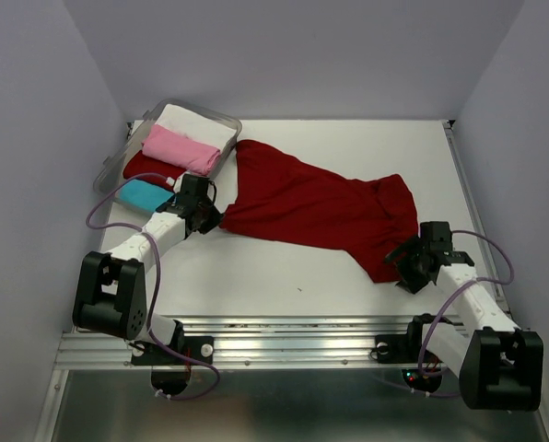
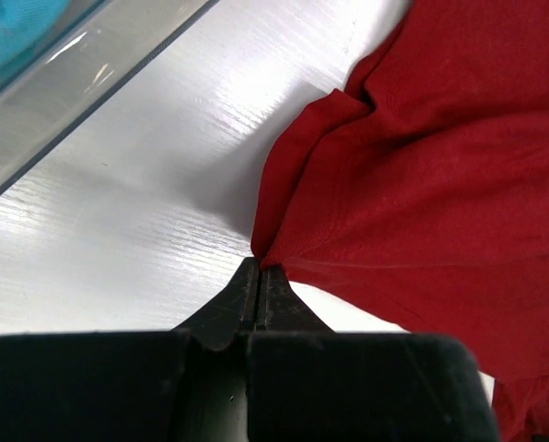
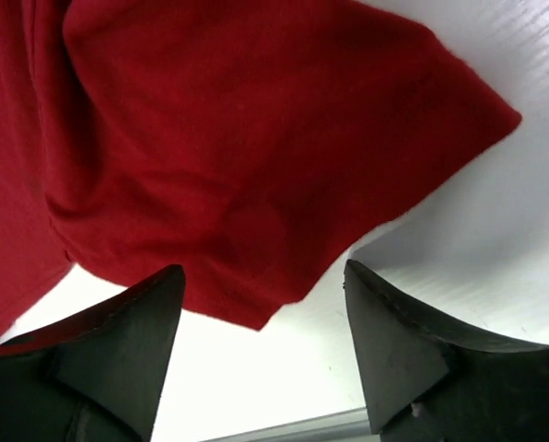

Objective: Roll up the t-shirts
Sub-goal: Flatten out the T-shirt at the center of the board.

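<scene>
While right gripper (image 3: 261, 276) straddles near-right corner of large dark red t-shirt (image 1: 321, 207), jaws spread, left gripper (image 2: 259, 276) pinches its left edge, pressed together. Garment crumpled across table (image 1: 284, 276) middle, unrolled: rolling judged not begun. Far-left corner: bin (image 1: 111, 168) holds other t-shirts (image 1: 181, 149), seemingly rolled.

I can read no writing, number, brand or sign in any of my views. The dark red t-shirt (image 1: 321, 207) is plain cloth, and so are the folded t-shirts (image 1: 181, 149) in the clear bin (image 1: 109, 173) at ten o'clock.
</scene>
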